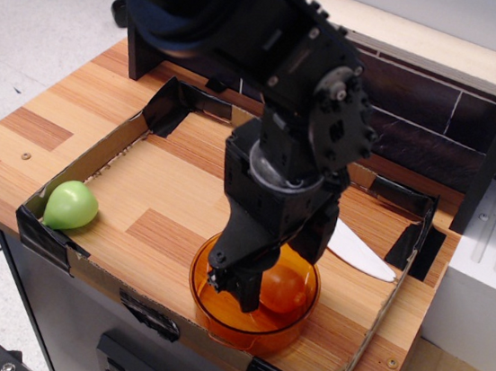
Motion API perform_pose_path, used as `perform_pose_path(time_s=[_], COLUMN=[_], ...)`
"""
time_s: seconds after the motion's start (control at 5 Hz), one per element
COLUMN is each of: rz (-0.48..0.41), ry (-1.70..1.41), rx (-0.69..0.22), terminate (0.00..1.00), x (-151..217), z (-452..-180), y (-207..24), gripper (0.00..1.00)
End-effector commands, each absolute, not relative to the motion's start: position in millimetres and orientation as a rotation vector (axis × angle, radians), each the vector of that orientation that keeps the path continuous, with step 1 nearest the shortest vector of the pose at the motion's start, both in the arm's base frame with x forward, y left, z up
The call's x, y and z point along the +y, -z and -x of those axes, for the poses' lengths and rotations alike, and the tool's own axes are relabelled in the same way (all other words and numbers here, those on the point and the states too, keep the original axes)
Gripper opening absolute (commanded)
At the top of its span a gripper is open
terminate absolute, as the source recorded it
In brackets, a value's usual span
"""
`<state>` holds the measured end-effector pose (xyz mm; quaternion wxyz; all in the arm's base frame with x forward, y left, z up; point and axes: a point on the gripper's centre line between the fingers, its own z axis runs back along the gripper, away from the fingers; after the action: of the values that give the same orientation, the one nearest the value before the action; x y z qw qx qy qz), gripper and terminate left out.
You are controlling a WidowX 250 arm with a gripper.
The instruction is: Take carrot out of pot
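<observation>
Black gripper [258, 286] reaches down into the pot [214, 313], its near finger [237, 286] inside the rim at roughly 9 o'clock of the carrot [282, 287]. The jaws are wide open; the gripper does not grip the carrot, just sits beside it. Carrot lies in the pot, toward the 3 o'clock side, orange, partly covered by the gripper. Pot is amber, see-through, round, low walls, and stands on the wooden tray floor [165, 193] near the tray's front edge, toward 5 o'clock of the tray. Arm [293, 110] rises from the gripper toward 11 o'clock, bulky and black, filling the upper middle of the view. White knife blade [362, 252] pokes out from behind the arm at 2 o'clock of the pot, lying flat, apart from the pot. Green pear [71, 204] sits in the tray's left corner at 9 o'clock, well apart from the pot, against the cardboard wall [98, 154]. Black tape on the tray corners. Dark tiled backsplash [418, 125] at 12 o'clock behind the tray.
</observation>
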<state>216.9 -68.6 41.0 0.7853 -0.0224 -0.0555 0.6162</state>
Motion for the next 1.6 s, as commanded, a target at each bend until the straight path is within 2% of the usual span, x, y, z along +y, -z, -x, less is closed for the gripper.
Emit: perform_pose_path(time_s=[0.0, 0.8, 1.0, 1.2, 1.4], rz=[0.024, -0.015, -0.008, 0.010, 0.044], ry=[-1.311, -1.309, -1.312, -1.329, -1.353], rx=[-0.110, -0.109, -0.109, -0.107, -0.107], terminate=[0.00, 0.00, 0.00, 0.00, 0.00], x=[-73, -70, -70, -67, -62], z=[-221, -221, -222, -223, -227], y=[-35, -15, -16, -22, -39], gripper=[1.00, 1.00, 0.00, 0.00, 0.00])
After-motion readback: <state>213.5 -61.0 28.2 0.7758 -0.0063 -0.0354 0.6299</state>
